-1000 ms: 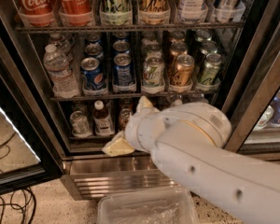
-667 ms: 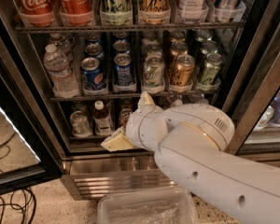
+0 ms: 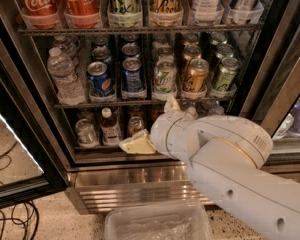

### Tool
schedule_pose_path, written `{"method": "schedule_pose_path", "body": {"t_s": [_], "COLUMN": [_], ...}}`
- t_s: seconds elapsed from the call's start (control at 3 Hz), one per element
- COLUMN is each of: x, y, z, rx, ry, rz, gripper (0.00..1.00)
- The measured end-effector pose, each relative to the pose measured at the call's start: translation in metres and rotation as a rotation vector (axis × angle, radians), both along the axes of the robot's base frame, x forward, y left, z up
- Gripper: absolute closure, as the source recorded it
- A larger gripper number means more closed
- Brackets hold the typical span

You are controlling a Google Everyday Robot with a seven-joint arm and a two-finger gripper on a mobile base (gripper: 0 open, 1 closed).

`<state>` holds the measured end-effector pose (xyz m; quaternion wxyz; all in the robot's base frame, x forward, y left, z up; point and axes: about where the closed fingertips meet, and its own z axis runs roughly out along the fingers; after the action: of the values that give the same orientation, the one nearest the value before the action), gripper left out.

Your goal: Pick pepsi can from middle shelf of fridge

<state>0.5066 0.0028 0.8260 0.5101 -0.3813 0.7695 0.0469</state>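
The pepsi can (image 3: 133, 76), dark blue with a silver top, stands in a front tray of the middle shelf (image 3: 80, 104) of the fridge (image 3: 270, 79). A similar blue can with a round red-white logo (image 3: 100, 79) is just left of it. Green (image 3: 165, 77) and gold (image 3: 195, 76) cans stand to its right. My gripper (image 3: 155, 125) is below the middle shelf, in front of the small bottles. Its tan fingertips (image 3: 137, 145) are spread apart and hold nothing. The white arm hides the right of the lower shelf.
A water bottle (image 3: 65, 76) stands at the shelf's left end. Tall Coca-Cola cans (image 3: 77, 1) are on the shelf above. The open fridge door (image 3: 12, 134) is on the left, with cables (image 3: 10, 224) on the floor. A clear plastic bin (image 3: 157, 225) lies below the slatted steel base (image 3: 130, 191).
My gripper has moved a little up and to the right, closer to the middle shelf's edge. The cans have not moved.
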Motion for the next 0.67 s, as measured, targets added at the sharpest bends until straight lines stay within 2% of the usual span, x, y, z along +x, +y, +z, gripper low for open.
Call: {"method": "schedule_pose_path", "body": {"t_s": [0.33, 0.67], "x": [0.003, 0.010], "y": [-0.035, -0.041], "z": [0.036, 0.060], "rx": [0.052, 0.092], "ry": [-0.073, -0.139], "rz": [-0.084, -0.091], "gripper": [0.00, 0.00]}}
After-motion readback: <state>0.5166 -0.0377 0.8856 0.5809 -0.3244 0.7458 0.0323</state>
